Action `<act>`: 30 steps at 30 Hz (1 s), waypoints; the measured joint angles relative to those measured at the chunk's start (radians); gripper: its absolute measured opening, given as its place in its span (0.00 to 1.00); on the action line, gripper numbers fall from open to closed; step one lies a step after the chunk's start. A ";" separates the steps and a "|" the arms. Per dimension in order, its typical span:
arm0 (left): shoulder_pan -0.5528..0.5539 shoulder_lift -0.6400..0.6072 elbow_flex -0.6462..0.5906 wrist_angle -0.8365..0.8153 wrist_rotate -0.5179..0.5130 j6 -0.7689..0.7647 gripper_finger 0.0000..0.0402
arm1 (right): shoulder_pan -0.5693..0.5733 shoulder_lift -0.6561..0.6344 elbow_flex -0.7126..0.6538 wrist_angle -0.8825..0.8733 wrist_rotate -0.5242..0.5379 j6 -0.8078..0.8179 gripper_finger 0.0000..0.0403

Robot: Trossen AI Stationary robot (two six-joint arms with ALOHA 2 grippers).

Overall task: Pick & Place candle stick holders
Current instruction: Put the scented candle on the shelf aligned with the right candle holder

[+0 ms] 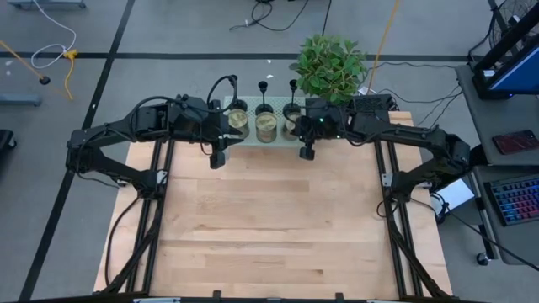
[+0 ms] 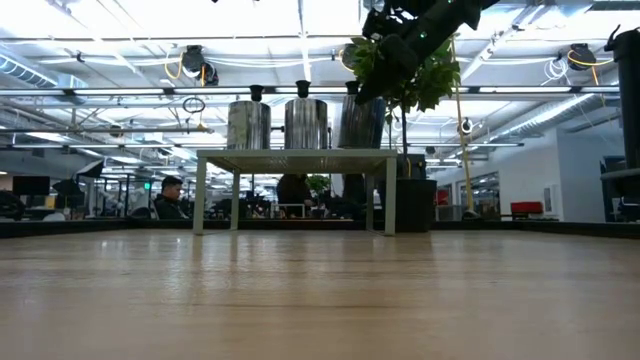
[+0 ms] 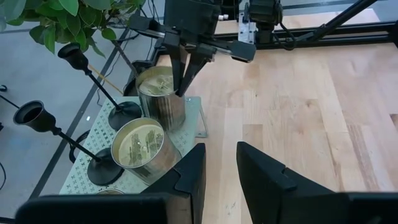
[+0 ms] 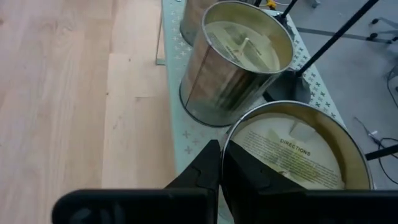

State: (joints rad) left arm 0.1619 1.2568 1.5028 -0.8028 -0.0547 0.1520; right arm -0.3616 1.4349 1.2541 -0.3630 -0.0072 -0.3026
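Three black candle stick holders (image 1: 264,99) stand on their disc bases along the far side of a pale green perforated shelf (image 1: 253,141). Two of them show in the left wrist view (image 3: 93,87). Three open metal tins (image 1: 266,126) stand in front of them. My right gripper (image 4: 221,152) is shut at the rim of the right tin (image 1: 290,126), near the shelf's right end. My left gripper (image 3: 221,163) is open and empty beside the left tin, over the shelf's near edge (image 1: 225,140). My right gripper has the right tin's rim (image 4: 229,135) on its near side. One finger (image 3: 176,68) seems to be inside the tin and the other (image 3: 198,65) outside. The fingers slant down from the table's right. The tin is tilted on the shelf.
A leafy potted plant (image 1: 328,66) stands just behind the shelf's right end, close to the right holder. The shelf stands on thin legs (image 2: 200,195) at the table's far edge. The wooden tabletop (image 1: 269,227) stretches toward the near edge. A person sits in the room beyond (image 2: 170,195).
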 joint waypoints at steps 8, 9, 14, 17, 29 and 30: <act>0.000 0.000 0.000 0.000 0.000 -0.024 0.24 | -0.005 -0.001 0.000 0.008 -0.049 -0.010 0.10; 0.000 0.000 0.000 0.000 0.000 -0.024 0.24 | -0.005 -0.001 0.000 0.008 -0.046 -0.011 0.12; 0.000 0.000 0.000 0.000 0.000 -0.026 0.24 | -0.007 -0.001 0.000 0.038 -0.042 -0.035 0.24; 0.000 0.000 0.000 0.000 0.000 -0.026 0.24 | -0.007 -0.001 0.000 0.075 -0.043 -0.048 0.29; 0.000 0.000 0.000 -0.012 0.000 -0.026 0.24 | 0.022 -0.041 -0.002 0.115 -0.041 -0.123 0.31; 0.000 0.000 0.000 -0.012 0.000 -0.026 0.24 | 0.033 -0.058 -0.002 0.113 -0.042 -0.106 0.30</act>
State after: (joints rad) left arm 0.1619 1.2568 1.5028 -0.8150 -0.0547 0.1261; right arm -0.3287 1.3772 1.2526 -0.2498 -0.0488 -0.4081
